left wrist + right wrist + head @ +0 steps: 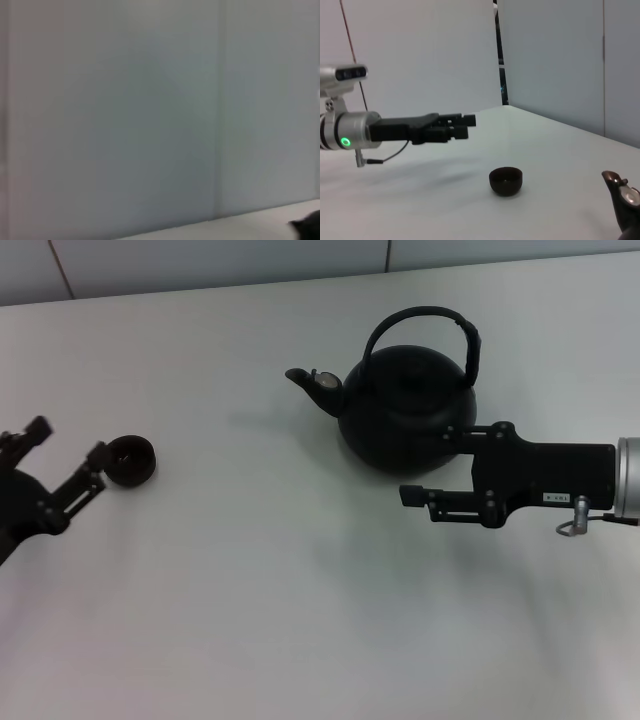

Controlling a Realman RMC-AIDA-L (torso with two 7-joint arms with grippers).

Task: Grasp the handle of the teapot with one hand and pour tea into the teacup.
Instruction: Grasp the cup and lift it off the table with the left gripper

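Observation:
The matte-black teapot (405, 410) stands on the white table right of centre, its spout (308, 382) pointing left. The arched black handle (425, 320) rises upright over it. My right gripper (428, 466) reaches in from the right at the pot's near right side, open; one finger lies against the pot's body, the other (412, 496) is in front of it. It is below the handle and not on it. The small dark teacup (130, 460) sits far left, also in the right wrist view (506, 180). My left gripper (68, 442) is open just left of the cup.
The white table (300, 620) meets a pale wall at the back. The right wrist view shows the left arm (395, 129) above the table behind the cup, and the teapot's spout (619, 186). The left wrist view shows mostly wall and a dark edge (309, 227).

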